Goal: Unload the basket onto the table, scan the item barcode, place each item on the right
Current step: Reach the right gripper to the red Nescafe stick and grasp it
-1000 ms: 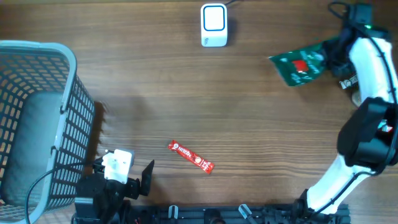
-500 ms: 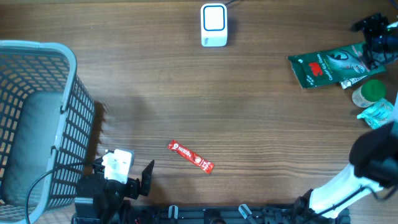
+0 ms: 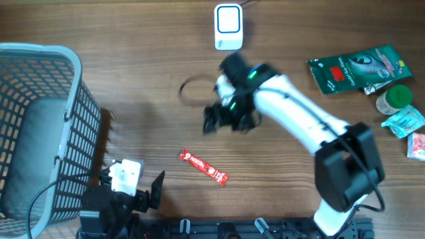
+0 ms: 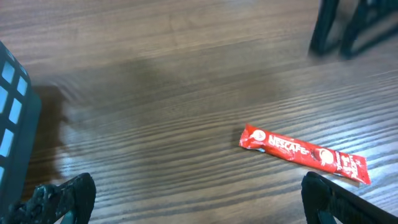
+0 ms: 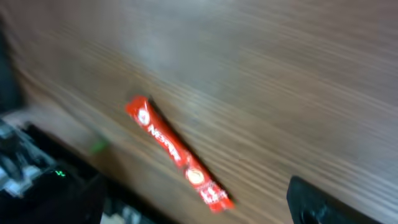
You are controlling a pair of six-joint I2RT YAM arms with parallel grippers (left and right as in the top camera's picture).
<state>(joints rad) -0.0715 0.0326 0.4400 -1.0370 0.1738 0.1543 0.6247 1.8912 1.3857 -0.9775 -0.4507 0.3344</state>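
I'm seeing basket (image 3: 83, 126) sitting left on table (image 3: 146, 79), scanner (image 3: 228, 26) far centre, stick (image 3: 204, 166) lying near front, pouch (image 3: 355, 68) far right.

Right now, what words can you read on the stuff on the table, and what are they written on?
"NESCAFÉ": on the red stick packet, in white letters.
Too small to read: the print on the green pouch.
Too small to read: anything on the small teal packet and the green-capped bottle.
No text shows on the white scanner.
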